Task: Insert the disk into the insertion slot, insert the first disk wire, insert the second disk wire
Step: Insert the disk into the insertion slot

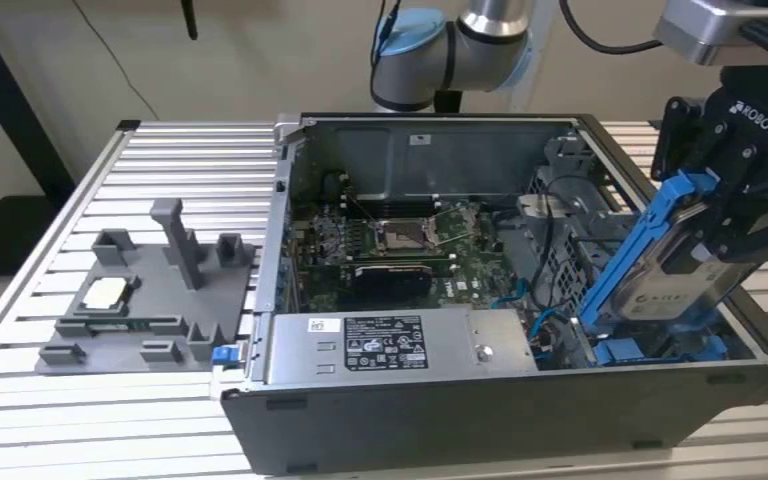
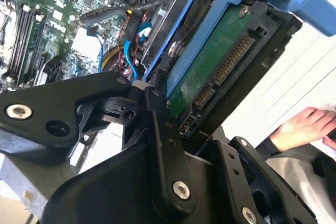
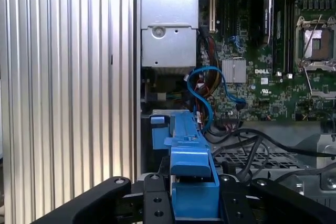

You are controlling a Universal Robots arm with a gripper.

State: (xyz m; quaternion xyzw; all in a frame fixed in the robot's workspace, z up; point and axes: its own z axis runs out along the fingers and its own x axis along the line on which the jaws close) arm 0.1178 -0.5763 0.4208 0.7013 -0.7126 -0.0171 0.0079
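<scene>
My pincer (image 1: 728,232) pinches the silver-grey, blue-framed disk (image 1: 668,275) at frame right, its long axis slanting down-left toward the grey-metal, blue-fitted insertion slot (image 1: 654,350) just below.

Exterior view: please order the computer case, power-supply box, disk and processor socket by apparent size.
1. computer case
2. power-supply box and disk: they look about alike, so unranked
3. processor socket, smallest

In the exterior view the claw (image 1: 720,238) covers the upper end of the disk (image 1: 664,288), whose lower end hides much of the insertion slot (image 1: 684,348) behind it. The arm (image 1: 471,40) is cut off by that picture's edge. In the second wrist view a person's hand (image 2: 302,127) runs off the edge.
</scene>
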